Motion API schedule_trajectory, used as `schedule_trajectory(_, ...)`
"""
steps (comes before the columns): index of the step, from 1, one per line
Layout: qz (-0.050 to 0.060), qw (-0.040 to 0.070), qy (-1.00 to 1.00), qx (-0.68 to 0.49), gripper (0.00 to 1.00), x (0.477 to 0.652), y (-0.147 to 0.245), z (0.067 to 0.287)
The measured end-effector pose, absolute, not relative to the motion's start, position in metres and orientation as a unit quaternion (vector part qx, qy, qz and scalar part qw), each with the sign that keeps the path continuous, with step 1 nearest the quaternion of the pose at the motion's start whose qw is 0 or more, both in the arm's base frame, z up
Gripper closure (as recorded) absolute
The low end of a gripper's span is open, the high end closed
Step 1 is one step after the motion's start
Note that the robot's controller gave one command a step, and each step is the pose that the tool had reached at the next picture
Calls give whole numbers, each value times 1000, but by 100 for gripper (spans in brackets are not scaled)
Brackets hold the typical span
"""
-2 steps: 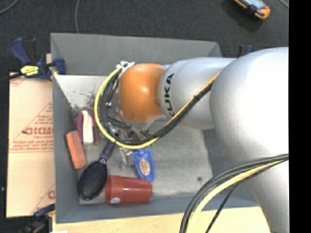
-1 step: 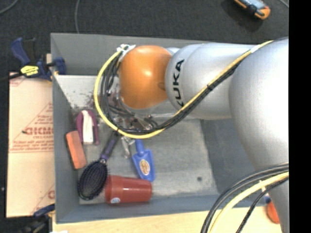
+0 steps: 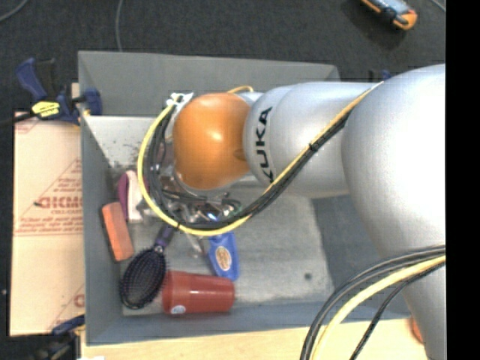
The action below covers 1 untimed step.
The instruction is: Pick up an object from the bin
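My gripper (image 3: 197,205) is low in the left half of the bin, mostly hidden under the arm's wrist. Just below it lies a blue flat object with an orange oval label (image 3: 224,256). A black hairbrush (image 3: 143,277) lies to the lower left, with its purple handle running up toward the gripper. A red cup (image 3: 197,293) lies on its side by the bin's front wall. Whether anything is in the gripper is hidden.
An orange block (image 3: 116,232) and a pink and white object (image 3: 133,196) lie along the left wall. The arm covers the bin's middle and right. Bare grey floor shows at the lower right of the bin.
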State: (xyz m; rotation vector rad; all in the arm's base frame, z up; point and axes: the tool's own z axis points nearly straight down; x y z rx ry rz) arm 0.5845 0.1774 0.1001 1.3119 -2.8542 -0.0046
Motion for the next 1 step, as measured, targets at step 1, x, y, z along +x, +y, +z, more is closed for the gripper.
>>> schedule_trajectory(1, 0, -4, -868, 497, 0, 600, 164, 71)
